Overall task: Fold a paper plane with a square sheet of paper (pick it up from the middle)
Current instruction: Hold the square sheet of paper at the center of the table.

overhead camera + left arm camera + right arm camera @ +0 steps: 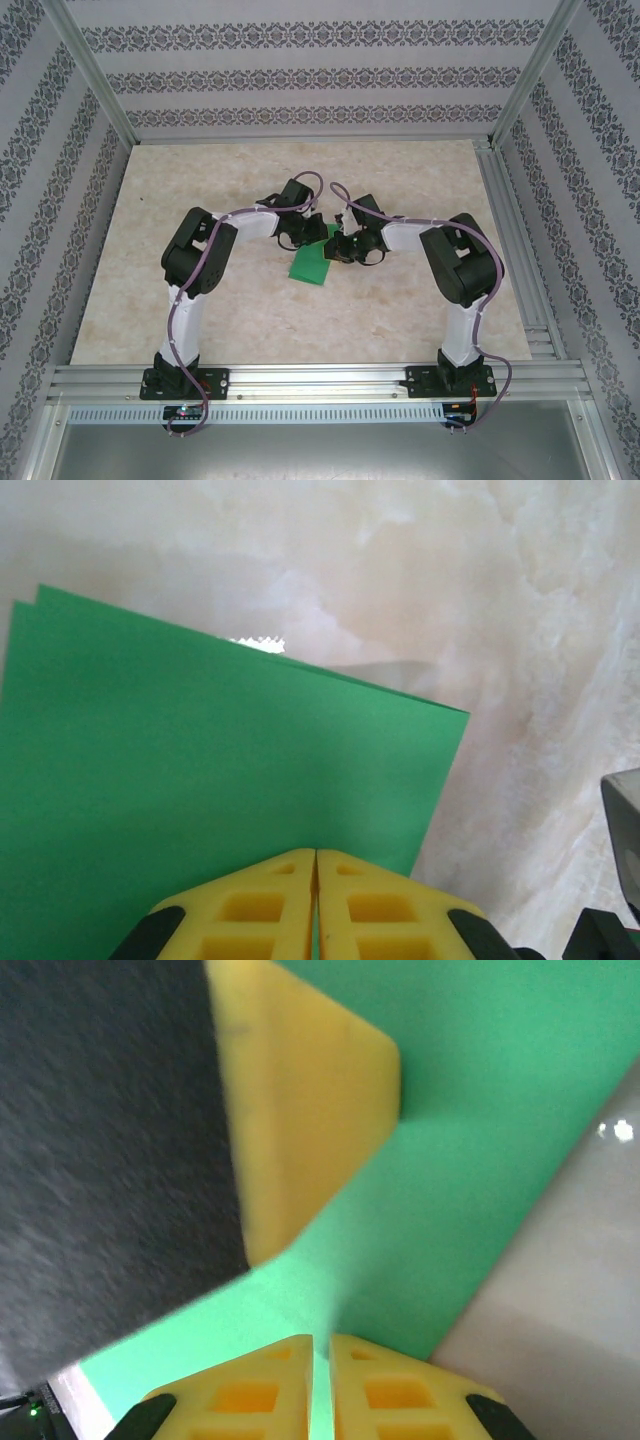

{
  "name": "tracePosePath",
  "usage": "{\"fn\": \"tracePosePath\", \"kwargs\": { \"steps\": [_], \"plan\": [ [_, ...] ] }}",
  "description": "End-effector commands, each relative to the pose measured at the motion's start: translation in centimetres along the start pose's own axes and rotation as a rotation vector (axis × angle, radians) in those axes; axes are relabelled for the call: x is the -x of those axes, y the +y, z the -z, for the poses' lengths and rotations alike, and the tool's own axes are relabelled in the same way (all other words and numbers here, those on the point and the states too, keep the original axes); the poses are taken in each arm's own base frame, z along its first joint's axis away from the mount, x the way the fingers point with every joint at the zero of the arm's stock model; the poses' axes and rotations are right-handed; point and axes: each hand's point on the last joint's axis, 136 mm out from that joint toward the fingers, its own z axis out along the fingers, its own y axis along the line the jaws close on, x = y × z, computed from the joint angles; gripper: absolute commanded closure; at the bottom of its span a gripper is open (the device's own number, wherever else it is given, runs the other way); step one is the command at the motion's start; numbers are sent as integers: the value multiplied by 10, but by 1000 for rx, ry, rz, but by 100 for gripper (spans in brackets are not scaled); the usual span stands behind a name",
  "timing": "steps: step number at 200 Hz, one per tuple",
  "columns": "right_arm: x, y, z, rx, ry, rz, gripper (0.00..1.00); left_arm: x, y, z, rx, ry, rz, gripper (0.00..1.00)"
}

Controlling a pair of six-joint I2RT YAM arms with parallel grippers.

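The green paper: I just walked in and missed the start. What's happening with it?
The left gripper and right gripper are each slightly open over the square sheet of paper, close together near one edge. In the left wrist view two layers sit slightly offset, so it looks folded over once; no pointed plane shape yet.

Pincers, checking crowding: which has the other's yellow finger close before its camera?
The right pincer: a yellow finger of the left pincer looms over the green paper there.
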Motion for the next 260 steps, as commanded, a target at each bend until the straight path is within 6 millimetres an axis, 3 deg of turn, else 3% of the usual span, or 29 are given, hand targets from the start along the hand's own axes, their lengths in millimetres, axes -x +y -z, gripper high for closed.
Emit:
{"fn": "tracePosePath", "kwargs": {
  "steps": [1,39,71,117,148,207,260],
  "plan": [
    [6,11,13,-1,-56,16,86,1,10,-3,39,11,-13,90],
    [38,15,30,34,-177,-17,86,1,5,0,19,12,-25,90],
    [47,7,19,12,-172,-38,87,3,-7,6,-21,4,-34,90],
    [52,-9,10,-22,-179,-77,88,2,-17,33,-32,-49,-29,90],
    [53,-15,8,-46,-176,-89,88,-21,-14,39,-21,-35,-14,91],
    [51,-26,9,-93,-176,-128,88,-81,-33,29,-36,64,-56,91],
    [51,-24,11,-83,-179,-127,88,-91,-8,15,69,88,-46,91]
  ]
}}
